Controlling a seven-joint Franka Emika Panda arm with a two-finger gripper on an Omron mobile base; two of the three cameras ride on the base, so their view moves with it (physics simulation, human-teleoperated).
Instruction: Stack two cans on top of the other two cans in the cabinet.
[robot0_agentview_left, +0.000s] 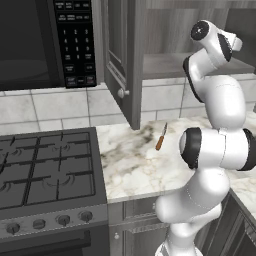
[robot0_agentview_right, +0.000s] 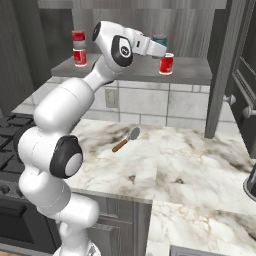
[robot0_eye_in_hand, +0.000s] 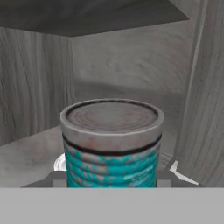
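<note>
The tool (robot0_agentview_right: 159, 50) is extended into the open cabinet (robot0_agentview_right: 220, 75); whether it grips anything cannot be told. The teal can (robot0_eye_in_hand: 111, 144) stands upright directly before it above the shelf. One red can (robot0_agentview_right: 166, 64) stands alone; two more are stacked at the left (robot0_agentview_right: 79, 48)

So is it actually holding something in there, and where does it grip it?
Seemingly the teal can, low on its sides. The fingers show on both sides of the can, but the hold itself cannot be confirmed.

Teal can (robot0_eye_in_hand: 112, 146) btm cut off
</note>
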